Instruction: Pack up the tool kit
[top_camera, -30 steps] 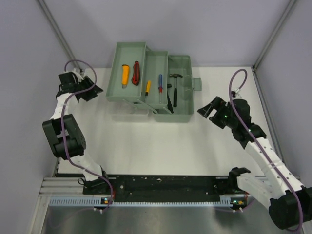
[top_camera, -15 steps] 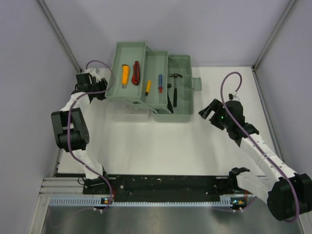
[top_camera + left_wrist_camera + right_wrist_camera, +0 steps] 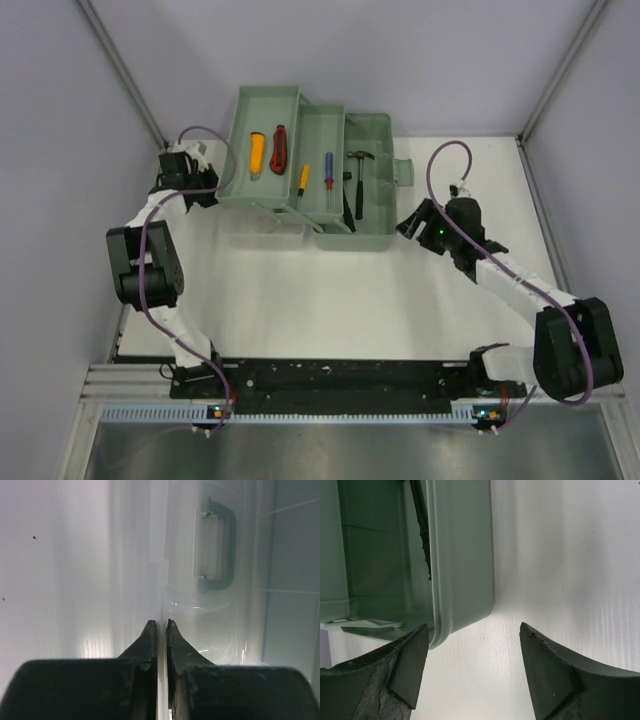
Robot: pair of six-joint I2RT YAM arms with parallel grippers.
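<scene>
Grey-green toolbox (image 3: 365, 240) stands open at the far centre, long axis front-back, trays fanned leftward. Left gripper (image 3: 161, 625) pinches the translucent lid (image 3: 210, 610) edge (fingers almost touching). Right gripper (image 3: 470, 630), spread wide, faces the box's near-right corner. The left arm is nearer the lid.

1. The left gripper (image 3: 200, 187) has been carried to the right, from a spot just clear of the toolbox (image 3: 372, 228) up against its left edge
2. The right gripper (image 3: 410, 224) has been lowered and is now set just beside the toolbox's near right corner
</scene>
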